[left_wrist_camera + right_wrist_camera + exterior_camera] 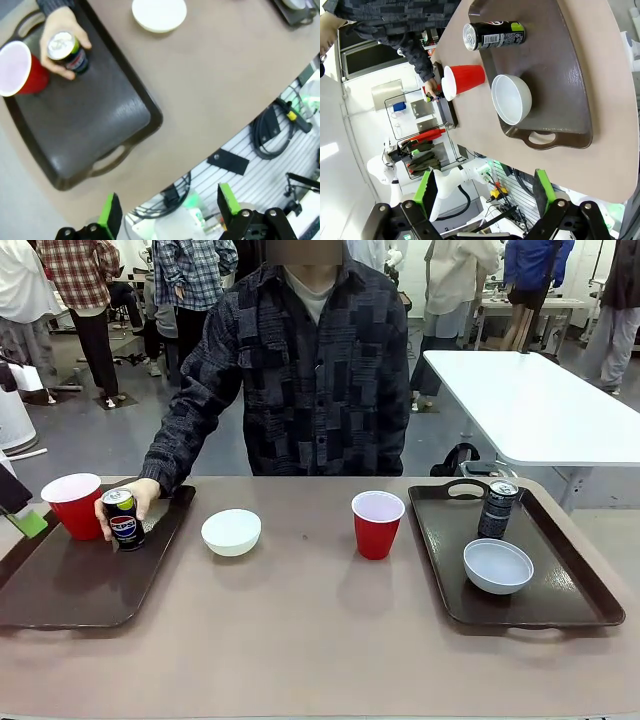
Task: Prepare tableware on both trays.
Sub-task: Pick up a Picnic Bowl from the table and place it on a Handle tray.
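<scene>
**Pepsi can held upright on the left tray**

The slim dark Pepsi-marked can [123, 519] is stood upright, its long axis vertical and its top upward, at the far end of the left dark brown plastic tray [90, 590]. It is at 3 o'clock of a red plastic cup [75, 505]. It is clasped from 1 o'clock by the person's hand [138, 498], the arm outstretched. The left gripper [168, 202] and right gripper [484, 185] are seen with jaws apart.

the left tray [70, 590] carries an upright red cup [75, 505] and a pepsi can [123, 519]. the right tray [560, 590] carries a dark can [498, 509] and a white bowl [498, 566]. between them stand a second bowl [231, 532] and a second red cup [377, 524].
</scene>
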{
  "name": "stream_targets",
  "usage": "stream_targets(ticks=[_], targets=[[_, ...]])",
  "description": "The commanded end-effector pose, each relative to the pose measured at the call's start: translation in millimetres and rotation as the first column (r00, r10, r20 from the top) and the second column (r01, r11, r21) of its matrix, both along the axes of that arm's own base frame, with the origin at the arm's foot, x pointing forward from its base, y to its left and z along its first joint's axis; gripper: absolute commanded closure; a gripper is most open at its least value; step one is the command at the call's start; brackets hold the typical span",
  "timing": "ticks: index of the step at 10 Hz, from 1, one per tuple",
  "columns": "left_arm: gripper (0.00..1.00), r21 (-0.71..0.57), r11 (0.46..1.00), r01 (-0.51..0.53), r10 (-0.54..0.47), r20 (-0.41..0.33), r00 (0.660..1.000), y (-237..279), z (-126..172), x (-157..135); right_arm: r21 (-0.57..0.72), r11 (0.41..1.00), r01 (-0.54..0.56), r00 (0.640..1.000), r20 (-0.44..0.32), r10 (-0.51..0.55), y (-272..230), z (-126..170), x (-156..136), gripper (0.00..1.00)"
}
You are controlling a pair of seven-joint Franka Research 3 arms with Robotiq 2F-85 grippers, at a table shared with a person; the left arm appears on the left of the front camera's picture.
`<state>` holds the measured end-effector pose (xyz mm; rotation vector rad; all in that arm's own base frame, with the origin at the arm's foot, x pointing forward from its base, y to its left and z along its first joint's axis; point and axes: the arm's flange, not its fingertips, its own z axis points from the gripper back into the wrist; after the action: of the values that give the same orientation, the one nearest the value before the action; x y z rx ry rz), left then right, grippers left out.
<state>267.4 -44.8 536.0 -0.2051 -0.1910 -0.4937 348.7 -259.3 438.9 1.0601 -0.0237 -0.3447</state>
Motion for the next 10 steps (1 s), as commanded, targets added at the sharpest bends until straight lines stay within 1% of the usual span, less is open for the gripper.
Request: stream_targets(ticks=[1,3,5,7,8,9,10], targets=[[0.0,-0.007,1.0,-0.028,0.028,0.044,0.999,-13.4,-23.9,-0.2,0.004,1.0,0.001,1.0,0.002,-0.001,1.3,-0.5,-2.6,0.0],[0.0,-0.045,0.995,-0.086,0.091,0.125,0.988,-57.7,-36.7,25.8,0.004,1.0,0.001,1.0,0.002,-0.001,1.3,-0.5,-2.6,0.0],[0.0,-0.03,0.99,-0.139,0.142,0.159,0.977,-93.6,-57.9,51.8,0.004,1.0,0.001,1.0,0.002,-0.001,1.3,-0.5,-2.6,0.0],[0.0,-0.008,0.984,-0.18,0.177,0.228,0.957,-122.1,-76.5,74.5,0.004,1.0,0.001,1.0,0.002,-0.001,1.3,-0.5,-2.6,0.0],[0.0,-0.006,0.981,-0.191,0.188,0.233,0.954,-128.7,-81.3,81.7,0.004,1.0,0.001,1.0,0.002,-0.001,1.3,-0.5,-2.6,0.0],[0.0,-0.018,0.979,-0.201,0.2,0.208,0.958,-127.7,-79.4,81.7,0.004,1.0,0.001,1.0,0.002,-0.001,1.3,-0.5,-2.6,0.0],[0.0,-0.044,0.983,-0.177,0.18,0.086,0.98,-110.6,-65.8,64.5,0.004,1.0,0.001,1.0,0.002,-0.001,1.3,-0.5,-2.6,0.0]])
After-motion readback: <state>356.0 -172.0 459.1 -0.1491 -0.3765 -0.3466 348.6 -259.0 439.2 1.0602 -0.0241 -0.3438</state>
